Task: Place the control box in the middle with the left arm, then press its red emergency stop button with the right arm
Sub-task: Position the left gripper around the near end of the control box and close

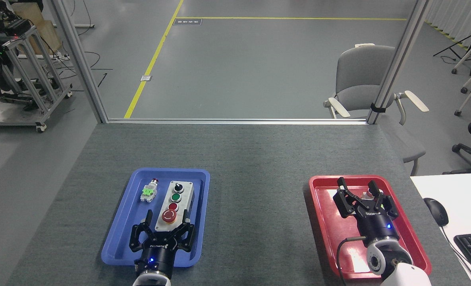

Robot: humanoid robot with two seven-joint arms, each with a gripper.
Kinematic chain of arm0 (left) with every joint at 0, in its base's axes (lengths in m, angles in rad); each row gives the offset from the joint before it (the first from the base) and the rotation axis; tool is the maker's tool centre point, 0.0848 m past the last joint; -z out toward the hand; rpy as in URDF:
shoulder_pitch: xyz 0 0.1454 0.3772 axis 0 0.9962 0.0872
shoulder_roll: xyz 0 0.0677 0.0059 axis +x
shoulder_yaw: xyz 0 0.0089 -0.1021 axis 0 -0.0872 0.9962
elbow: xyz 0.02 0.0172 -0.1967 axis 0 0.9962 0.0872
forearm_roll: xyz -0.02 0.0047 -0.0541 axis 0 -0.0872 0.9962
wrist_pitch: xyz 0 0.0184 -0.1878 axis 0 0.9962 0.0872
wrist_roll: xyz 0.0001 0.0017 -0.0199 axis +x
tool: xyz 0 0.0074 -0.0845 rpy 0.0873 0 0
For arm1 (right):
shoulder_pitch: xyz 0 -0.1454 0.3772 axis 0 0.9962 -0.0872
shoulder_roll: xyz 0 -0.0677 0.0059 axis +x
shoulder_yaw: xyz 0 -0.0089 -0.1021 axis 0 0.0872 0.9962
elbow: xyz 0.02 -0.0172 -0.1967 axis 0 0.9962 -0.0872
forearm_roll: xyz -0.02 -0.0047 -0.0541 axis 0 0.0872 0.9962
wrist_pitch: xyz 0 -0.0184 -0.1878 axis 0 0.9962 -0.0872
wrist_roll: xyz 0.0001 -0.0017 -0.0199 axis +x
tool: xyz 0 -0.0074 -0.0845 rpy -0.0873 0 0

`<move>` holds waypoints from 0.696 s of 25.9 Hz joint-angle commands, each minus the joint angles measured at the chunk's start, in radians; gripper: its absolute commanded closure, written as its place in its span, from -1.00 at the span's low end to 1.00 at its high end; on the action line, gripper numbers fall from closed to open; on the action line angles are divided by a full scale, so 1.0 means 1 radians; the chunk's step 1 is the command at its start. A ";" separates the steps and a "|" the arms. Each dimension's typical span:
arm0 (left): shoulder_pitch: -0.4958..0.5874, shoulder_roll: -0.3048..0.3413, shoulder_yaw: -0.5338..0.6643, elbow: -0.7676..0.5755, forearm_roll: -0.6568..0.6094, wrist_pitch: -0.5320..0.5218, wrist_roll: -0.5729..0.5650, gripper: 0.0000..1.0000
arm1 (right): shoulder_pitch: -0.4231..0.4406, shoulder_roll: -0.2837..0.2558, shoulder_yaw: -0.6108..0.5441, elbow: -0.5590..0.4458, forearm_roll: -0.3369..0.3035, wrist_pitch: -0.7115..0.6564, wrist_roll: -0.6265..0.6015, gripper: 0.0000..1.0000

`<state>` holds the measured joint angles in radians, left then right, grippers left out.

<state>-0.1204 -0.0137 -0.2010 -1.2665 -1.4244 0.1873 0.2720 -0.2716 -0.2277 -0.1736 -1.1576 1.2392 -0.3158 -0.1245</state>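
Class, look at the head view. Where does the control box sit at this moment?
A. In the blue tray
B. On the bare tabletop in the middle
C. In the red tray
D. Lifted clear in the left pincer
A: the control box lies inside the blue tray, with the open left pincer straddling its near end.

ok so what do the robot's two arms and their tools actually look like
Both tools are black multi-link claws on a black cylindrical body with a small blue light and white lettering, mounted on white wrists. The left tool shows no cable; the right tool has a black cable looping beside its wrist and a round grey joint cap.
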 commanded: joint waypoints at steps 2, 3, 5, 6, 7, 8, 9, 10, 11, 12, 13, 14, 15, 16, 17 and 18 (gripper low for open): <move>0.007 0.006 0.000 -0.002 0.006 -0.014 0.001 -0.98 | 0.000 -0.001 0.000 -0.001 0.000 0.000 0.000 -1.00; 0.008 0.006 0.000 -0.004 0.006 -0.014 0.001 -0.98 | 0.000 -0.001 -0.001 -0.001 0.000 0.000 0.000 -1.00; 0.016 0.006 0.000 -0.004 0.006 -0.014 -0.004 -0.98 | 0.000 -0.001 -0.003 0.001 0.000 0.000 0.000 -1.00; 0.016 0.006 0.000 -0.004 0.006 -0.014 -0.007 -0.98 | 0.000 0.001 -0.001 -0.001 0.000 0.000 0.000 -1.00; 0.016 0.006 0.000 -0.002 0.006 -0.014 -0.008 -0.98 | 0.000 0.001 -0.001 0.001 0.000 0.000 0.000 -1.00; 0.016 0.006 0.000 -0.002 0.007 -0.014 -0.010 -0.98 | 0.000 0.001 -0.001 0.001 0.000 0.000 0.000 -1.00; 0.016 0.008 0.000 -0.002 0.007 -0.014 -0.010 -0.98 | 0.000 0.001 -0.001 -0.001 0.000 0.000 0.000 -1.00; 0.018 0.008 0.000 0.001 0.007 -0.015 -0.010 -0.98 | 0.000 0.001 -0.003 -0.001 0.000 0.000 0.000 -1.00; 0.019 0.009 0.000 0.003 0.007 -0.015 -0.010 -0.98 | 0.000 0.001 -0.003 0.001 0.000 0.000 0.000 -1.00; 0.021 0.011 -0.001 0.007 0.007 -0.015 -0.008 -0.98 | 0.000 0.001 -0.003 -0.001 0.000 0.000 0.000 -1.00; 0.021 0.012 0.000 0.009 0.007 -0.015 -0.008 -0.99 | 0.000 0.001 -0.004 -0.001 0.000 0.000 0.000 -1.00; 0.019 0.015 -0.001 0.010 0.007 -0.015 -0.008 -0.99 | 0.000 0.001 -0.004 0.001 0.000 0.000 0.000 -1.00; 0.018 0.018 0.000 0.012 0.007 -0.017 -0.008 -0.99 | 0.000 0.001 -0.004 -0.001 0.000 0.000 0.000 -1.00; 0.018 0.023 0.000 0.013 0.007 -0.017 -0.008 -0.99 | 0.000 0.001 -0.004 0.001 0.000 0.000 0.000 -1.00; 0.016 0.026 0.000 0.016 0.006 -0.015 -0.008 -0.99 | 0.000 0.002 -0.004 -0.001 0.000 0.000 0.000 -1.00; 0.015 0.027 0.000 0.018 0.006 -0.017 -0.008 -0.99 | 0.000 0.002 -0.004 0.001 -0.001 0.000 0.000 -1.00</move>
<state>-0.1022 0.0060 -0.2013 -1.2537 -1.4175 0.1707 0.2626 -0.2716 -0.2260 -0.1777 -1.1576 1.2394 -0.3158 -0.1246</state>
